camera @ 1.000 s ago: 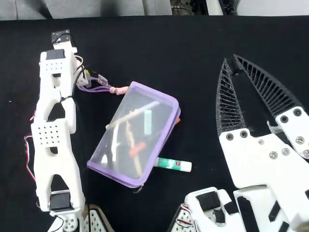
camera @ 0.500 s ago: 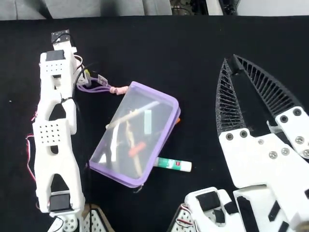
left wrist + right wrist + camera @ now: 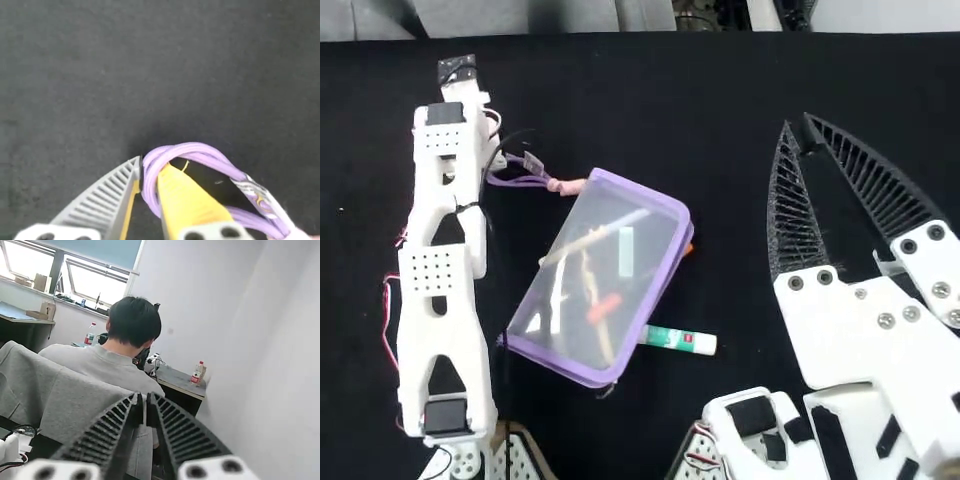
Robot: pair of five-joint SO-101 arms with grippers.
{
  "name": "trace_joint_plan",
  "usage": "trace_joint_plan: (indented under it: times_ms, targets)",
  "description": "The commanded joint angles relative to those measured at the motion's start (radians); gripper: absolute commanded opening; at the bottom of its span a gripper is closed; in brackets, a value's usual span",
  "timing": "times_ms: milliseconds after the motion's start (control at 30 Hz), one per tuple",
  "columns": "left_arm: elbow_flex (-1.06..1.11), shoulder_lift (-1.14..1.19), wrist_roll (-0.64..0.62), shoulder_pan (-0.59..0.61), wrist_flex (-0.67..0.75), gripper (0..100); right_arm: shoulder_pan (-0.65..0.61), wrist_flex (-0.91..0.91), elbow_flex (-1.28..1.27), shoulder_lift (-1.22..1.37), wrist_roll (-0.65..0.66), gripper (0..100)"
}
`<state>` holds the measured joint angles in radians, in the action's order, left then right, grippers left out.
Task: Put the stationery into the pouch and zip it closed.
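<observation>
The pouch [image 3: 605, 290], clear with purple trim, is lying flat a little toward 9 o'clock from the middle of the black table [image 3: 720, 100], and the stationery [image 3: 603, 308] underneath is showing through it. A glue stick [image 3: 678, 341] is lying outside on the table at the pouch's 4 o'clock, its end touching the purple edge. Something orange [image 3: 690, 246] is poking out at 3 o'clock. Can't tell whether the zip is shut.

The purple cord loop [image 3: 195, 149] is trailing off the pouch's 11 o'clock corner and going under the left arm [image 3: 440, 270]. The high view is hiding what's happening there, but the left wrist camera is catching it. The left gripper [image 3: 150, 165] is pinching the cord between its grey and yellow fingers, right down by the table.

The right gripper [image 3: 800, 122] is hanging up high at 3 o'clock, well apart from the pouch, with its fingertips pressed together. Its own camera is looking out into the room.
</observation>
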<state>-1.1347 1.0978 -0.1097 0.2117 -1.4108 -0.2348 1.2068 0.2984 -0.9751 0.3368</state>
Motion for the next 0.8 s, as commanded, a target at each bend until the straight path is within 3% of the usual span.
trace_joint_plan:
  times_ms: [0,100,267,767]
  targets:
    - [-0.291,-0.115,-0.011,-0.013,-0.137,3,0.018,-0.021,0.008,0.008,0.006,3.8]
    - [-0.542,-0.189,-0.009,-0.044,-0.23,3,0.018,-0.021,0.008,0.008,0.006,3.8]
    - [-0.51,-0.425,0.015,-0.099,-0.244,3,0.018,-0.02,0.008,0.008,0.006,3.8]
    - [-0.529,-0.809,0.04,-0.124,-0.227,3,0.018,-0.018,0.01,0.008,-0.002,3.9]
